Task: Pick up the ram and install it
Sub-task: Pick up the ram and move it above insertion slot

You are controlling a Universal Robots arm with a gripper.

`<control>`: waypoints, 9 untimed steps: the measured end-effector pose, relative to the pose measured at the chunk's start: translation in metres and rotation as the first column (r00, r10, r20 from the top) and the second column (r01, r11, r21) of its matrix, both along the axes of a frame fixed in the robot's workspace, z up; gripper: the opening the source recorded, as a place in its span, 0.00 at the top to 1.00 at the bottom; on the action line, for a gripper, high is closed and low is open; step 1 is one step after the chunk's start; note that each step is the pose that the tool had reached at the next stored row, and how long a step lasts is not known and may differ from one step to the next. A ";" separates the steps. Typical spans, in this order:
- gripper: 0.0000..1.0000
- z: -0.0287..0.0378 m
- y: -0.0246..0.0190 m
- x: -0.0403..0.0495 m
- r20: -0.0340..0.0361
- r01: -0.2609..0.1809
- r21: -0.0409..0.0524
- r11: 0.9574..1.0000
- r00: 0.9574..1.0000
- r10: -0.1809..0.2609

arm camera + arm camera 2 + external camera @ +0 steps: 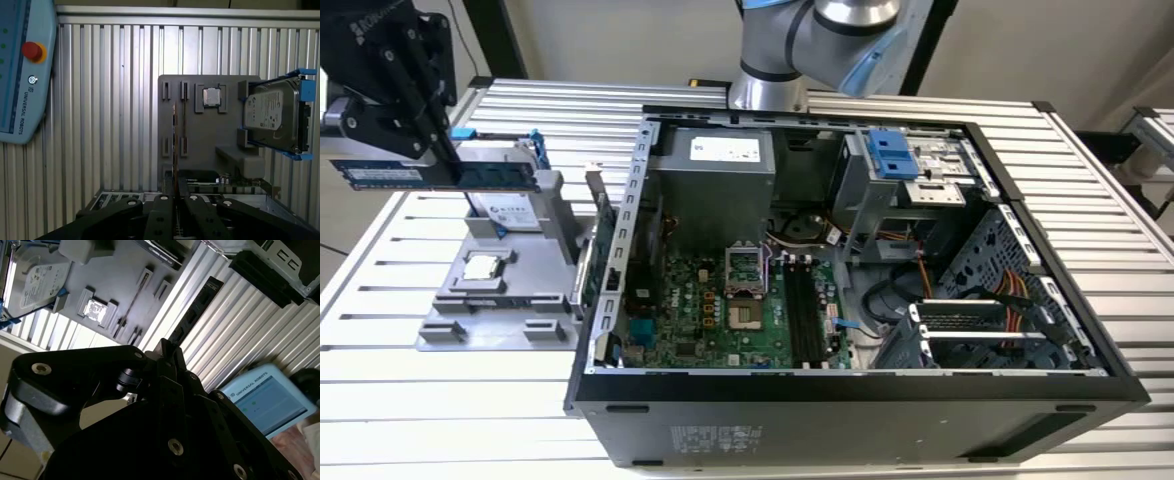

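Observation:
The ram [434, 176], a long bluish-green stick with dark chips, hangs level in the air above the grey parts holder [494, 300] at the exterior view's left. My black gripper [440, 158] is shut on it from above. In the first wrist view the ram [174, 145] shows edge-on as a thin line running out from between the fingers of the gripper [174, 197]. The black memory slots [803, 315] lie on the motherboard inside the open computer case [854, 385], well to the exterior view's right of the gripper. The gripper [167, 352] appears as a dark mass in the second wrist view.
The grey holder also carries a small silver processor [483, 266] and a silver hard drive [507, 205] in a blue bracket. A teach pendant [20, 75] lies on the ribbed metal table [440, 400]. The case's metal walls rise beside the holder.

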State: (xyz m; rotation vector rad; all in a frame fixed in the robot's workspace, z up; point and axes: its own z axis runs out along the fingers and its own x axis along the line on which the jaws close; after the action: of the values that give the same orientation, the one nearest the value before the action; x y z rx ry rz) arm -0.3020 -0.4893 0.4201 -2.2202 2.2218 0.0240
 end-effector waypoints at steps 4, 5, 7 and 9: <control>1.00 0.0000 0.0000 0.0037 0.000 0.000 0.000 1.000 1.000 0.000; 1.00 0.0000 0.0000 0.0047 0.000 0.000 0.000 1.000 1.000 0.000; 1.00 0.0000 0.0000 0.0066 0.000 0.000 0.000 1.000 1.000 0.000; 1.00 0.0000 0.0000 0.0084 0.000 0.000 0.000 1.000 1.000 0.000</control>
State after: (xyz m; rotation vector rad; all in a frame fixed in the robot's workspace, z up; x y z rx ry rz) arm -0.2936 -0.4893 0.4202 -2.2202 2.2218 0.0241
